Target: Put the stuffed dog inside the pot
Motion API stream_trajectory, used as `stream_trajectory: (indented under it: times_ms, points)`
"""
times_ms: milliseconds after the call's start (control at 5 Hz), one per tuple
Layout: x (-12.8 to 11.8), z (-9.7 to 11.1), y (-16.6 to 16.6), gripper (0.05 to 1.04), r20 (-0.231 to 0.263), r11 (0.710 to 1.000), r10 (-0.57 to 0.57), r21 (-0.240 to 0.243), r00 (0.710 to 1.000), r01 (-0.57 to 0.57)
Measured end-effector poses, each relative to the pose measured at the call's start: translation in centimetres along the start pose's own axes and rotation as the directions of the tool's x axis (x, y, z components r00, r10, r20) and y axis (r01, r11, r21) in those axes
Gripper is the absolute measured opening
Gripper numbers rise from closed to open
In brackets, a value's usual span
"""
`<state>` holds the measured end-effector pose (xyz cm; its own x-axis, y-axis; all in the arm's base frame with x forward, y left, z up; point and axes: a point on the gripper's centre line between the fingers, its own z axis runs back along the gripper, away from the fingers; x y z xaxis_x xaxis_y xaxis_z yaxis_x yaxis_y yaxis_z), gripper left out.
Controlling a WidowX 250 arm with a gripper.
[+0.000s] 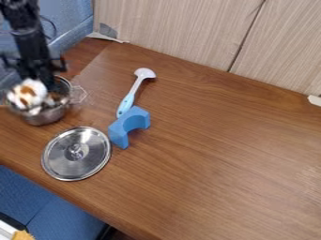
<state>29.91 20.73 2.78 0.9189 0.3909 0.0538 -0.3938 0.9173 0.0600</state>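
You see the stuffed dog [29, 93] at the pot's [48, 117] mouth, the lid [65, 161] in front, the block [128, 123] right of that, the utensil [127, 102] behind.

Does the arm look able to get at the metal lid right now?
Probably yes: the lid lies flat on the table, nothing resting on it, close to the pot, where the end effector is.

One stuffed dog [29, 93], one pot [48, 117], one lid [65, 161], one utensil [126, 102], one block [119, 130]
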Motion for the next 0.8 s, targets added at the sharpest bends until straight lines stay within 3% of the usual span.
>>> stream_trajectory:
  times_ms: [400, 800]
  points:
    - [-0.9, 0.0, -3.1, 0.365, 0.020, 0.995, -0.098, 0.000, 0.995, 0.098]
    - [-1.3, 0.0, -3.7, 0.948, -0.005, 0.996, -0.090, 0.012, 0.996, 0.090]
